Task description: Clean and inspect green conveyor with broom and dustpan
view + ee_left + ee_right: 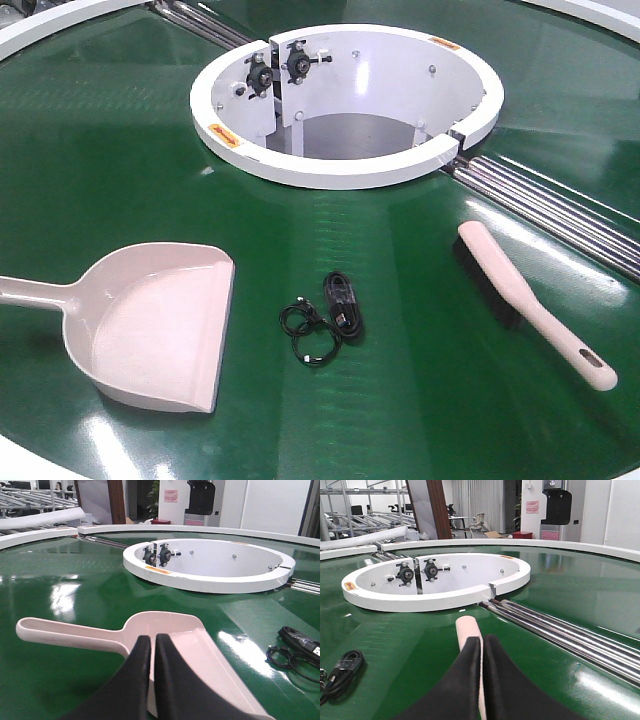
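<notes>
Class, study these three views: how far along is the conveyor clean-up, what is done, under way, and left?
Done: nothing visible; the dustpan is empty and black cables lie on the green conveyor. In hand: the left gripper, shut, is poised over the dustpan, the right gripper, shut, over the broom; neither tool is held. Left: grasping both, sweeping, inspecting.

You have a glossy dark-green conveyor (120,170), a white hub (345,172), a pale pinkish-beige dustpan (150,335) and broom (540,318), black bristles (488,288), black cables (330,315).
</notes>
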Robot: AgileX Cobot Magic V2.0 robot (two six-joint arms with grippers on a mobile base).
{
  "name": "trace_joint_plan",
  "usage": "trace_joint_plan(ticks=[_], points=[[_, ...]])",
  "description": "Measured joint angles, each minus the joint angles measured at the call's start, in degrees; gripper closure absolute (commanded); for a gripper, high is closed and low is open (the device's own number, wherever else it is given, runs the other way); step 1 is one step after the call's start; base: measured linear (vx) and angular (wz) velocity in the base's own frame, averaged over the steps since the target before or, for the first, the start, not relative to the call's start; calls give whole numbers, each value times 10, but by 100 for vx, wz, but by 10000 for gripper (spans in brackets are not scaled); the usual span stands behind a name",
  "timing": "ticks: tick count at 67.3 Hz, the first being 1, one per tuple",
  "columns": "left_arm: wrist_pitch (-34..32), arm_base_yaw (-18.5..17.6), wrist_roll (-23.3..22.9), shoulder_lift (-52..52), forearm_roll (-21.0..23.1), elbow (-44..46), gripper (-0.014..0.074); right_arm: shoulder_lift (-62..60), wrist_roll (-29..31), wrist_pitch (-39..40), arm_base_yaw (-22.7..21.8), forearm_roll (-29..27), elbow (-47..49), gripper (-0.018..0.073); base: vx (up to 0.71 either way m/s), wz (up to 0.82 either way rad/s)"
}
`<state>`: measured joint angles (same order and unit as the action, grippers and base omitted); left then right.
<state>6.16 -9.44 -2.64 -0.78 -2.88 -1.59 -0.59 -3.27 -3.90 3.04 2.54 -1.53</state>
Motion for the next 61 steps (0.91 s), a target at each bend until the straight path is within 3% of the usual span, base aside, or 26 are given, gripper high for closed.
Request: trace_joint_plan(ticks=[31, 42, 51, 61], points=[[-1, 0, 0, 0, 0, 0, 604, 0, 0, 0, 0, 0, 0, 569, 0, 0], [-38, 0, 0, 0, 1, 4, 604, 0, 0, 0, 0, 0, 0, 569, 0, 0], [-26, 0, 0, 17, 1, 79, 604, 0, 0, 0, 0, 0, 0, 569, 0, 0], [27, 0, 0, 110, -6, 190, 604, 0, 0, 0, 0, 0, 0, 569, 0, 0]])
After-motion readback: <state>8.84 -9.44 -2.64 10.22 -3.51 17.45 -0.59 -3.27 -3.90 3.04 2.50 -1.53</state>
